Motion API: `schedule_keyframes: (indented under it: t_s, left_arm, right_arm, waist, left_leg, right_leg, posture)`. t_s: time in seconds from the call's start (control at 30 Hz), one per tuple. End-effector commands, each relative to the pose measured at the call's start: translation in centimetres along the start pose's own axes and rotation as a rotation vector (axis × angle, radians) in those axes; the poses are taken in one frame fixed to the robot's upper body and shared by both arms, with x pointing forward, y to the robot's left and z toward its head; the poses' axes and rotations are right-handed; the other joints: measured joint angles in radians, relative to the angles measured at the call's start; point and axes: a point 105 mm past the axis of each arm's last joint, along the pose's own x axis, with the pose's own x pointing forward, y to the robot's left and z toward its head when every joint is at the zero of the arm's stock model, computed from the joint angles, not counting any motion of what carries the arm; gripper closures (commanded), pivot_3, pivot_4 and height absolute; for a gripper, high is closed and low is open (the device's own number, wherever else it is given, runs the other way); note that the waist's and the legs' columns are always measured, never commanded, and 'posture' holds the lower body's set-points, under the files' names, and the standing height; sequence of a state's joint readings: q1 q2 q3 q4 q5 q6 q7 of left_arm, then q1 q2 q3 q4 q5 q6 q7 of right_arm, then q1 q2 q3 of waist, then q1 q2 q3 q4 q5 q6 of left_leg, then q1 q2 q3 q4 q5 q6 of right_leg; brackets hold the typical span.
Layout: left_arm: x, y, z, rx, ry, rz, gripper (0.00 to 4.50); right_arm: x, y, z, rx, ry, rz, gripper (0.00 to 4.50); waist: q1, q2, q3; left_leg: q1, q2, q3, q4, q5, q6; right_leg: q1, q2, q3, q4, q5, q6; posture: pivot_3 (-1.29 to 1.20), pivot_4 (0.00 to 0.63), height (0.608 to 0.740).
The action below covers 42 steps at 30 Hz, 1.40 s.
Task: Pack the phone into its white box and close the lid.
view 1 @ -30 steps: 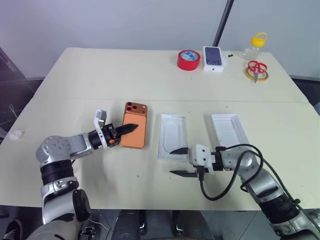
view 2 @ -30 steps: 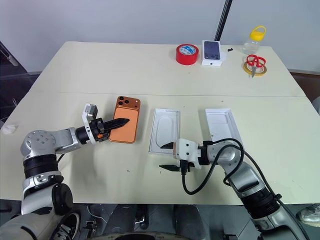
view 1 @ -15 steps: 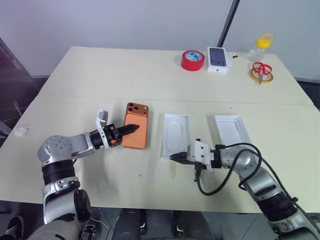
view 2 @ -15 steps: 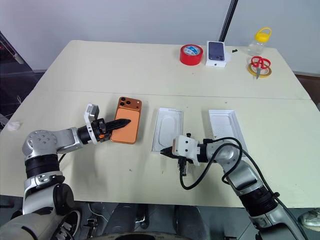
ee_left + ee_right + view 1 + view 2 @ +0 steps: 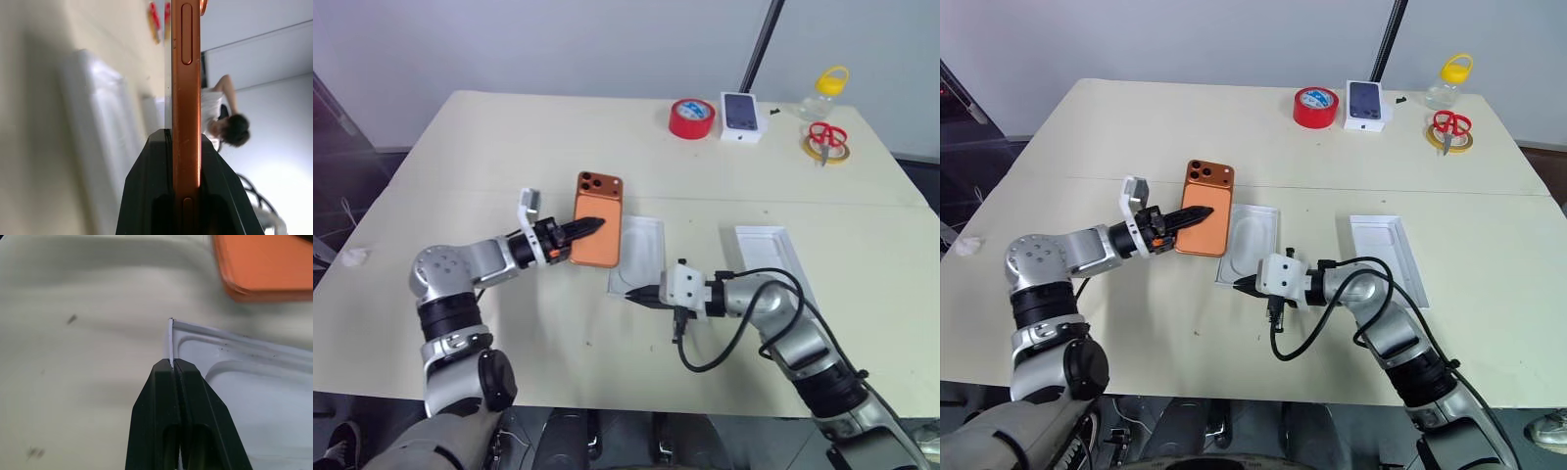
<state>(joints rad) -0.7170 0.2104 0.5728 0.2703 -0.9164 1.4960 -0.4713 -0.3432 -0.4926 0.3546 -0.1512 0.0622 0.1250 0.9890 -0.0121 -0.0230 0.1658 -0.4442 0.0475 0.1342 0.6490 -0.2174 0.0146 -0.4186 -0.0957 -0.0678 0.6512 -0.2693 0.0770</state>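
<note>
The copper-orange phone [image 5: 598, 201] hangs above the table, back side up, the middle of its left long side pinched edge-on in my left gripper [image 5: 597, 224], which is shut on it; its thin edge [image 5: 186, 88] runs between the fingers. Beside it lies a shallow white tray with a rounded recess [image 5: 644, 247]; I cannot tell whether it is the white box. My right gripper [image 5: 631, 297] is shut on this tray's thin near corner wall [image 5: 170, 335]. The lid [image 5: 759, 243], a plain white shell, lies to the right, partly behind my right arm.
At the table's far side stand a red tape roll [image 5: 690, 117], a small white box with a dark phone picture [image 5: 741, 116], a yellow-capped bottle [image 5: 829, 88] and red scissors [image 5: 820, 134] on a yellow ring. A person [image 5: 230, 132] sits in the background.
My left gripper has lifted the phone off the table and carried it toward the recessed tray. My right gripper has shut on the tray's near corner and dragged the tray a little leftward.
</note>
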Motion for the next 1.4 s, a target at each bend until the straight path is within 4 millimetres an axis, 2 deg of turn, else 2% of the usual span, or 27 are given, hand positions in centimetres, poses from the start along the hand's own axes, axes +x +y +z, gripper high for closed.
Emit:
schedule_keyframes:
  t_s: [0.03,0.1,0.13,0.23,0.27,0.33,0.43,0.5,0.57,0.63,0.73,0.87,0.93,1.0,1.1,1.27,1.4]
  left_arm:
    - [1.0,-1.5,0.1,0.032,-0.013,-0.054,4.50]
    - [1.3,-1.2,-0.4,0.021,-0.010,-0.049,4.50]
    - [1.3,-1.1,-0.6,0.017,-0.009,-0.045,4.50]
    - [1.3,-0.8,-1.0,0.007,-0.007,-0.037,4.50]
    - [1.1,-0.6,-1.1,0.000,-0.010,-0.031,4.50]
    - [1.0,-0.3,-1.2,-0.009,-0.013,-0.021,4.50]
    - [0.8,0.2,-1.8,-0.013,-0.004,-0.001,4.50]
    - [0.7,0.8,-2.5,-0.029,0.008,0.014,4.50]
    - [0.8,1.5,-3.2,-0.047,0.023,0.028,4.50]
    - [0.8,1.7,-3.4,-0.053,0.023,0.030,4.50]
    - [1.2,1.5,-3.9,-0.056,0.043,0.015,4.50]
    - [1.6,1.9,-4.1,-0.053,0.030,0.033,4.50]
    - [1.7,1.9,-4.2,-0.042,0.036,0.035,3.51]
    - [1.8,2.0,-4.3,-0.029,0.033,0.049,2.82]
    - [2.1,2.0,-4.5,-0.008,0.045,0.067,1.33]
    - [2.1,1.2,-4.5,0.061,0.110,0.088,1.33]
    - [1.8,1.7,-3.9,0.039,0.131,0.146,1.33]
  right_arm:
    - [0.3,-0.4,0.6,-0.018,-0.018,-0.004,4.48]
    - [0.3,-0.6,0.7,0.007,-0.024,-0.010,4.48]
    - [0.3,-0.7,0.7,0.009,-0.025,-0.012,4.22]
    - [0.0,-0.5,1.4,0.013,-0.053,-0.017,3.16]
    - [-0.5,-0.6,2.0,0.018,-0.076,-0.030,2.60]
    - [-1.4,-0.6,2.7,0.021,-0.097,-0.046,2.60]
    - [-3.9,0.2,2.7,0.048,-0.064,-0.021,2.60]
    - [-5.4,0.4,1.5,0.031,0.032,-0.010,2.60]
    - [-7.0,-0.6,0.0,-0.012,0.141,-0.045,2.60]
    - [-7.7,-1.3,-0.4,-0.034,0.167,-0.066,2.60]
    - [-8.3,-3.6,-0.5,-0.029,0.153,-0.169,2.60]
    - [-8.1,-4.3,-0.6,-0.044,0.143,-0.198,2.60]
    - [-8.0,-4.3,-0.6,-0.043,0.140,-0.201,2.55]
    - [-8.0,-4.4,-0.7,-0.052,0.143,-0.204,2.55]
    - [-7.7,-4.4,-0.4,-0.044,0.126,-0.203,2.55]
    - [-7.0,-4.2,-0.2,-0.043,0.103,-0.200,2.55]
    - [-6.8,-4.3,-0.2,-0.045,0.098,-0.202,2.55]
  waist:
    - [-0.001,0.000,0.000]
    - [-0.001,-0.001,0.000]
    - [-0.002,-0.001,0.000]
    - [-0.003,-0.001,0.000]
    - [-0.002,-0.001,0.000]
    - [-0.001,-0.001,0.000]
    - [0.003,-0.002,0.001]
    - [0.003,-0.002,0.001]
    - [0.002,-0.002,0.001]
    - [0.001,-0.002,0.001]
    - [-0.001,-0.002,0.001]
    - [0.002,-0.002,0.001]
    - [0.004,-0.002,0.001]
    - [0.002,-0.002,0.001]
    - [0.003,-0.002,0.001]
    - [0.002,-0.002,0.001]
    - [0.001,-0.002,0.001]
  left_leg:
    - [0.000,0.000,0.000,0.000,0.000,0.000]
    - [0.000,0.000,0.000,0.001,0.000,0.000]
    - [0.000,0.000,0.000,0.001,0.000,0.000]
    - [0.000,0.001,0.000,0.001,0.000,0.000]
    - [0.000,0.001,0.000,0.001,0.000,0.000]
    - [0.000,0.001,0.000,0.001,0.001,0.000]
    - [0.000,0.000,0.000,0.001,0.000,0.000]
    - [0.001,0.000,0.000,0.002,-0.001,0.002]
    - [0.002,0.000,0.000,0.002,-0.004,0.006]
    - [0.002,0.000,-0.001,0.002,-0.004,0.007]
    - [0.002,0.001,-0.001,0.001,-0.004,0.007]
    - [0.002,0.001,-0.001,0.001,-0.004,0.006]
    - [0.001,0.001,-0.001,0.002,-0.003,0.005]
    - [0.001,0.000,-0.001,0.002,-0.003,0.005]
    - [0.002,0.000,-0.001,0.003,-0.004,0.006]
    - [0.003,0.000,-0.001,0.002,-0.004,0.006]
    - [0.003,0.000,-0.001,0.002,-0.004,0.006]
  right_leg:
    - [0.000,0.000,0.000,0.000,0.000,0.000]
    - [0.000,0.001,0.000,0.000,0.000,0.000]
    - [0.001,0.001,-0.001,0.000,0.000,0.001]
    - [0.001,0.002,-0.001,0.001,0.000,0.001]
    - [0.001,0.002,-0.001,0.001,0.000,0.001]
    - [0.001,0.003,-0.001,0.001,0.000,0.001]
    - [0.001,0.002,-0.001,0.001,0.000,0.001]
    - [0.003,0.002,-0.002,-0.001,0.000,0.001]
    - [0.004,0.001,-0.002,-0.001,0.000,0.001]
    - [0.004,0.001,-0.002,-0.002,0.000,0.000]
    - [0.003,0.001,-0.002,-0.001,0.000,0.000]
    - [0.003,0.001,-0.002,-0.002,0.000,0.000]
    - [0.004,0.001,-0.002,-0.002,0.000,0.000]
    - [0.004,0.001,-0.002,-0.002,0.000,0.000]
    - [0.005,0.001,-0.002,-0.002,0.000,0.000]
    - [0.006,0.000,-0.002,-0.002,0.000,0.000]
    - [0.006,0.001,-0.002,-0.002,0.000,0.000]
  posture:
    - [0.00,0.150,0.733]
    - [0.00,0.150,0.733]
    - [0.00,0.150,0.733]
    - [0.00,0.150,0.733]
    - [0.00,0.150,0.733]
    - [0.00,0.150,0.733]
    - [0.00,0.150,0.733]
    - [0.00,0.150,0.733]
    - [0.00,0.150,0.733]
    - [0.00,0.150,0.733]
    - [0.00,0.150,0.733]
    - [0.00,0.150,0.733]
    - [0.00,0.150,0.733]
    - [0.00,0.150,0.733]
    - [0.00,0.150,0.733]
    - [0.00,0.150,0.733]
    - [0.00,0.150,0.733]
